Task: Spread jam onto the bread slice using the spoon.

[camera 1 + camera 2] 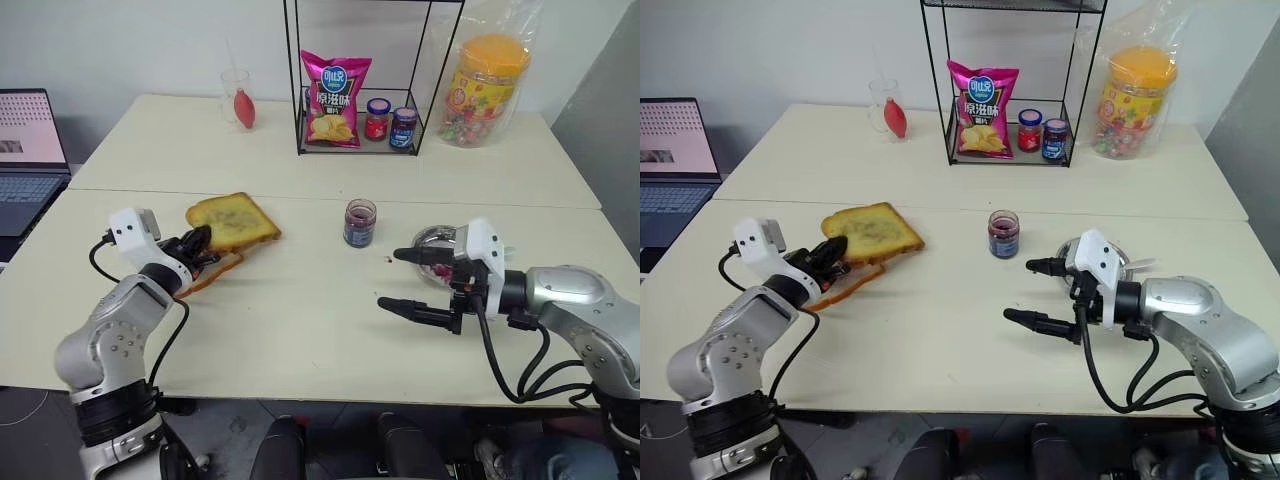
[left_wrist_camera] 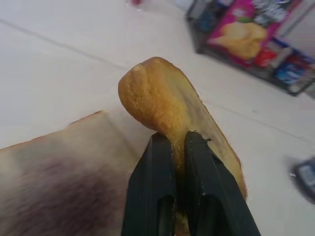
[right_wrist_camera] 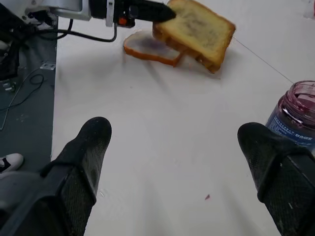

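1. Head views: the bread slice point(image 1: 235, 221) is pinched at its crust corner by the left gripper point(image 1: 197, 243), clenched on it and tilting it above a paler slice point(image 1: 214, 272). The jam point(image 1: 359, 222) stands on the bench point(image 1: 300, 330) well right of the bread slice.
2. Left wrist view: the fingers point(image 2: 155, 172) bite only the crust; a gentle, level hold is advised so nothing tears.
3. Right wrist view: the right gripper point(image 3: 177, 162) is spread wide and empty, near the jam.

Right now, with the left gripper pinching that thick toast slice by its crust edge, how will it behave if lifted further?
The bread slice probably holds its shape: it juts from the left gripper without drooping. It looks light, yet the crust dents between the fingers, so it may tear. Gripped at one edge, it could pivot or slip onto the thin slice beneath.
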`<action>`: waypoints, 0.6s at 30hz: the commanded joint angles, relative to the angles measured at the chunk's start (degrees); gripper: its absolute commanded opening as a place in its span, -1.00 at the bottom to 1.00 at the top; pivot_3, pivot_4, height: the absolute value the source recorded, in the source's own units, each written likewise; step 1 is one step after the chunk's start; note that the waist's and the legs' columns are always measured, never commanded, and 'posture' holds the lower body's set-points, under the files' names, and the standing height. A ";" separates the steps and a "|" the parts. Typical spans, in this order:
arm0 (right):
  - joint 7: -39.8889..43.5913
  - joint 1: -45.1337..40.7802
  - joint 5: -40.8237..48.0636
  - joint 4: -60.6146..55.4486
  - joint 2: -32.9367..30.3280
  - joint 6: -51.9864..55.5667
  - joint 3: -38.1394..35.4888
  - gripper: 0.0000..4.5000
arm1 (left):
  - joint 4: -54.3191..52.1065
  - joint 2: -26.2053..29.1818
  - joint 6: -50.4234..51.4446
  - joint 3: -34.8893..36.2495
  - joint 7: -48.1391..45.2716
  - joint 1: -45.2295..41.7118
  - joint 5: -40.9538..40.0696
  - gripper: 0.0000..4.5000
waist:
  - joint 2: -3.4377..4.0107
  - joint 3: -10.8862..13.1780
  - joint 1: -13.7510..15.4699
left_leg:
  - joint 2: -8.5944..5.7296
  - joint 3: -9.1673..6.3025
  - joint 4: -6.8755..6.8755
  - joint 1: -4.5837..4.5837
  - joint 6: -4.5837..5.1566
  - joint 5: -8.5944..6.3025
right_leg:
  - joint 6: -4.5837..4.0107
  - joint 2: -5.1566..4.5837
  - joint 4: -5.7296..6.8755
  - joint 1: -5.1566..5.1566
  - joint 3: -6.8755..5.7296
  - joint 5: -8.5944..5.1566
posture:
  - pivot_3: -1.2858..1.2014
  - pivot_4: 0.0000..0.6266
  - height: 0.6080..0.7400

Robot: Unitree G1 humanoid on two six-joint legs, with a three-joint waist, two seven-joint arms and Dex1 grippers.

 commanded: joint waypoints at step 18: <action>3.58 16.19 7.34 -9.45 -11.26 2.73 -14.21 1.00 | -1.50 0.53 -3.51 -29.06 -14.14 4.57 2.51 -1.00 | -0.04 0.04 -0.01 | 0.01 0.06 0.01 0.01 -0.01 -0.02 | -0.21 0.01 -0.08 0.00 0.09 -0.13 | 0.03 -0.52 1.00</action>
